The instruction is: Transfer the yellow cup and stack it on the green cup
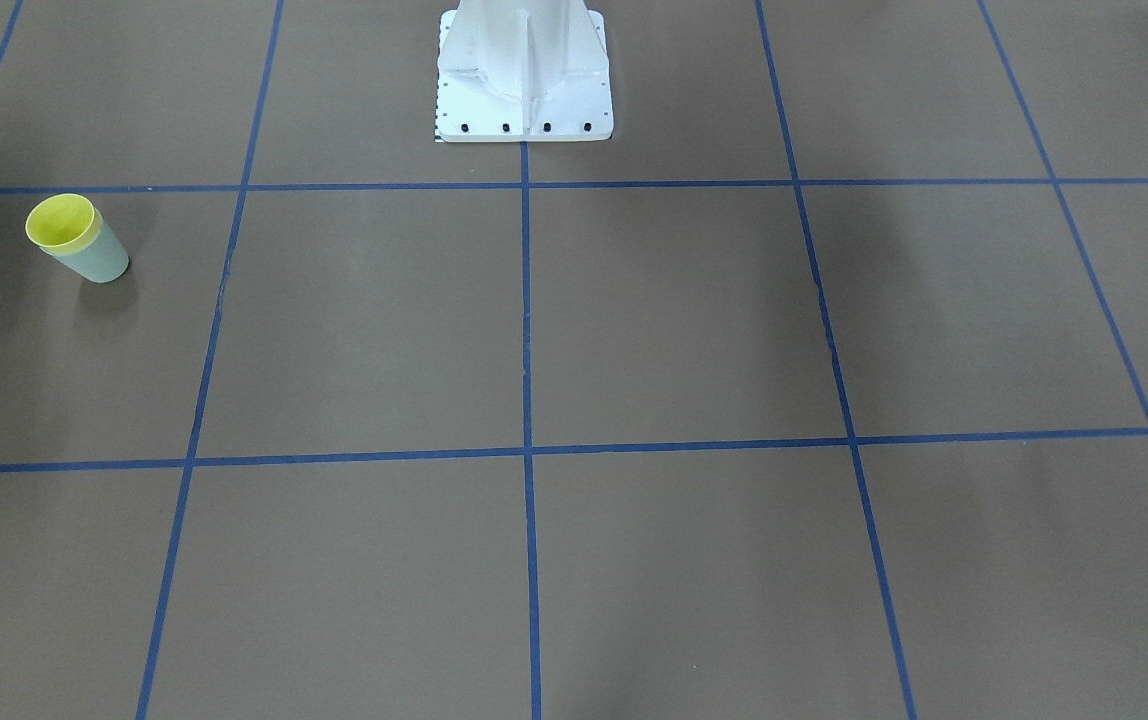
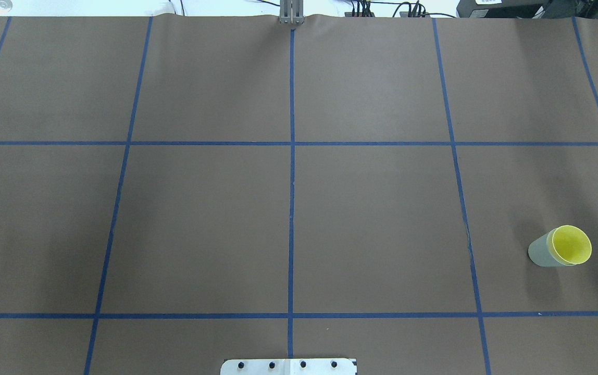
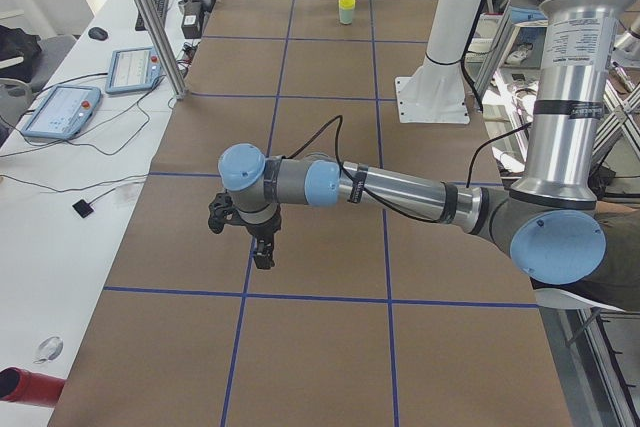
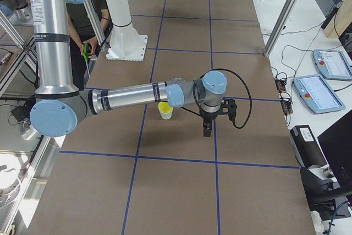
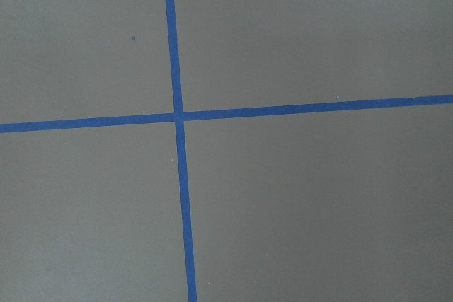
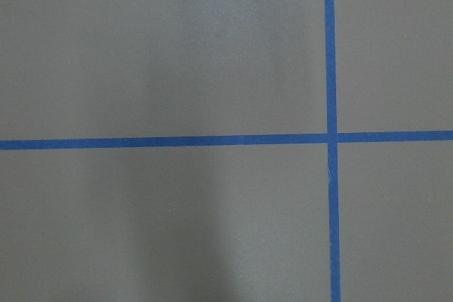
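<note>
The yellow cup sits nested inside the green cup, upright on the brown table on the robot's right side. The overhead view shows the yellow cup's inside with the green cup's wall around it. My left gripper shows only in the exterior left view, above a blue tape line and far from the cups; I cannot tell whether it is open or shut. My right gripper shows in the exterior right view, a little beside the stacked cups; I cannot tell its state either. Both wrist views show only table and tape.
The white robot base stands at the table's middle edge. Blue tape lines grid the table. Side benches hold tablets and cables. Metal frame posts stand at the table's edge. A person stands behind the base.
</note>
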Motion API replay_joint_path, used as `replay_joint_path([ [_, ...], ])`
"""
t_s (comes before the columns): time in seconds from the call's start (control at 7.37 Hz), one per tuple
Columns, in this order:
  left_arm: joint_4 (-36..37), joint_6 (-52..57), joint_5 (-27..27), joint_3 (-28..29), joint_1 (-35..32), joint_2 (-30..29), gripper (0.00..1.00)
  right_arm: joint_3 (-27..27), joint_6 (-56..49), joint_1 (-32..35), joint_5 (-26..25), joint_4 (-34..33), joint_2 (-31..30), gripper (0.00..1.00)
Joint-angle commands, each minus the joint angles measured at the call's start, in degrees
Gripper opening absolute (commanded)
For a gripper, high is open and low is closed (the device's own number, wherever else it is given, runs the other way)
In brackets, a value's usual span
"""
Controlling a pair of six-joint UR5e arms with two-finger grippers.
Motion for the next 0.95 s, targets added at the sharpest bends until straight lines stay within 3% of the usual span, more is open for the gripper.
replay_joint_path([
  [0.0,-0.1,5.9,5.7,-0.3,-0.8,0.9,1.00,-0.2,0.0,0.1,-0.2,0.0,0.1,1.00],
  [0.81,-0.7,5.2,5.0,-0.8,-1.0,1.5,1.00,-0.2,0.4,0.0,-0.3,0.3,-0.3,1.00],
])
